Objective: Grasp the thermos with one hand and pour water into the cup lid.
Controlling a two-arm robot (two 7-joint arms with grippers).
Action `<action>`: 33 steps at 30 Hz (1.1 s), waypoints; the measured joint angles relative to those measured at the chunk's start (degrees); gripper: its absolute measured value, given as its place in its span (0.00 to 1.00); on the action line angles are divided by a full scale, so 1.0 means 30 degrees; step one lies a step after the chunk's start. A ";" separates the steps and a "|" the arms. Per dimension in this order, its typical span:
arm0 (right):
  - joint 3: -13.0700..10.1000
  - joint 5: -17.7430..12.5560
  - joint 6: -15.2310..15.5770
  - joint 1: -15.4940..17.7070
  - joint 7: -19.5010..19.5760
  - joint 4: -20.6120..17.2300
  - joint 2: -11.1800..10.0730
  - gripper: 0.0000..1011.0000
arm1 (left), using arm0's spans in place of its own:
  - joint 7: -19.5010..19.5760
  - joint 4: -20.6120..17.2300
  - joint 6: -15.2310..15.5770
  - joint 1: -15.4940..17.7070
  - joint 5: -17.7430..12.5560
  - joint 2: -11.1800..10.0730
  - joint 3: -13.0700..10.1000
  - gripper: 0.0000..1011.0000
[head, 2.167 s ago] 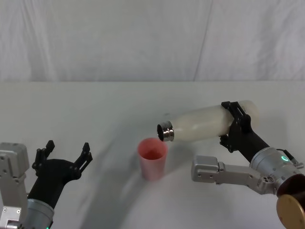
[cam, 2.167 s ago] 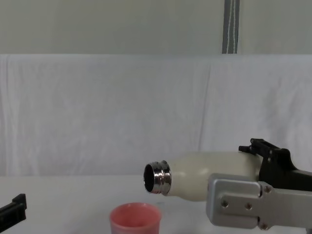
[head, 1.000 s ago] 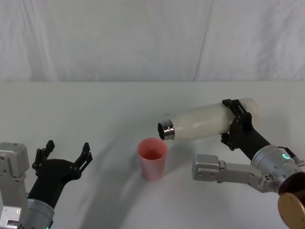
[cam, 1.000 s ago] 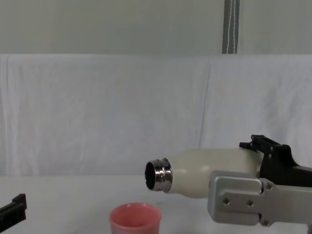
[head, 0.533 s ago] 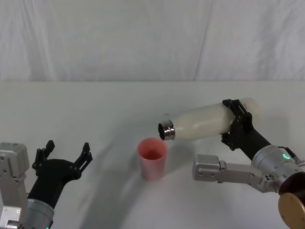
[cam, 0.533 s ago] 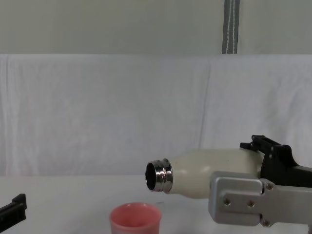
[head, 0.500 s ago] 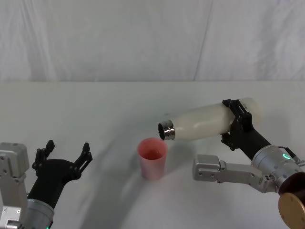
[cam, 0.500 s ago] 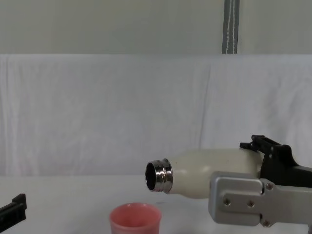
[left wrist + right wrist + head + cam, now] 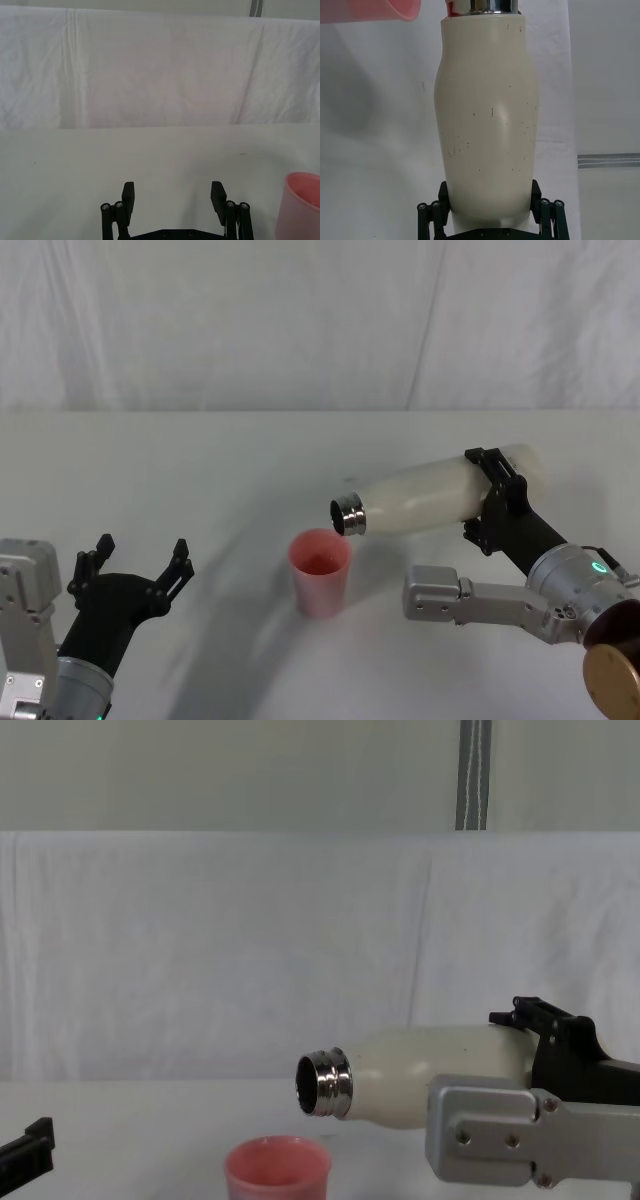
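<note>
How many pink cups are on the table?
1. The cup lid stands upright on the white table, just below the steel mouth of the tilted thermos held by the right gripper. The left gripper is open, away to its left.

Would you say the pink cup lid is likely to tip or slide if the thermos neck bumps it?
Probably yes. The cup lid stands free on the smooth white table, small and thin-walled, so it looks light. It tapers to a narrower base, so a knock from the thermos in the right gripper could topple it.

A white table [image 9: 200, 470] carries the upright pink cup lid [image 9: 320, 573] near its middle.
</note>
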State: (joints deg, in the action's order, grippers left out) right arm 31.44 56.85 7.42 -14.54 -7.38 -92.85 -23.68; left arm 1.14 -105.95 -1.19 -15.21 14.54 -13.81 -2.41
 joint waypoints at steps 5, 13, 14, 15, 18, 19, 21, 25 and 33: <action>0.0015 0.0003 -0.0010 -0.0013 -0.0016 -0.0005 -0.0010 0.94 | 0.0000 0.0000 0.0000 0.0000 0.0000 0.0000 0.0000 0.99; 0.0059 0.0026 -0.0016 -0.0013 -0.0013 -0.0006 0.0002 0.94 | 0.0000 0.0000 0.0000 0.0000 0.0000 0.0000 0.0000 0.99; 0.0059 0.0026 -0.0015 -0.0004 -0.0012 -0.0005 0.0003 0.94 | 0.0000 0.0000 -0.0001 0.0000 0.0000 0.0000 0.0000 0.99; 0.0059 0.0025 -0.0015 0.0004 -0.0012 -0.0006 0.0003 0.94 | 0.0000 0.0000 0.0000 0.0000 0.0000 0.0001 0.0000 0.99; 0.0057 0.0021 -0.0009 0.0026 -0.0009 -0.0022 0.0009 0.94 | 0.0000 0.0000 0.0000 0.0000 0.0000 -0.0001 0.0000 0.99; 0.0057 0.0021 -0.0008 0.0029 -0.0009 -0.0021 0.0011 0.94 | 0.0000 0.0000 0.0000 0.0000 0.0000 0.0000 0.0000 0.99; 0.0056 0.0021 -0.0006 0.0036 -0.0004 -0.0022 0.0014 0.94 | 0.0000 0.0000 0.0000 0.0000 0.0000 0.0000 0.0000 0.99; 0.0056 0.0021 -0.0001 0.0042 0.0001 -0.0022 0.0016 0.94 | -0.0001 0.0000 0.0000 0.0000 0.0001 0.0001 0.0000 0.99; 0.0072 0.0072 0.0009 0.0031 0.0001 -0.0029 -0.0007 0.94 | 0.0000 0.0000 0.0000 0.0000 0.0000 0.0000 0.0000 0.99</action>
State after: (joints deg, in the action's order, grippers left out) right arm 31.65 57.06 7.45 -14.44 -7.37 -92.94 -23.70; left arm 1.14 -105.95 -1.19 -15.21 14.54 -13.81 -2.41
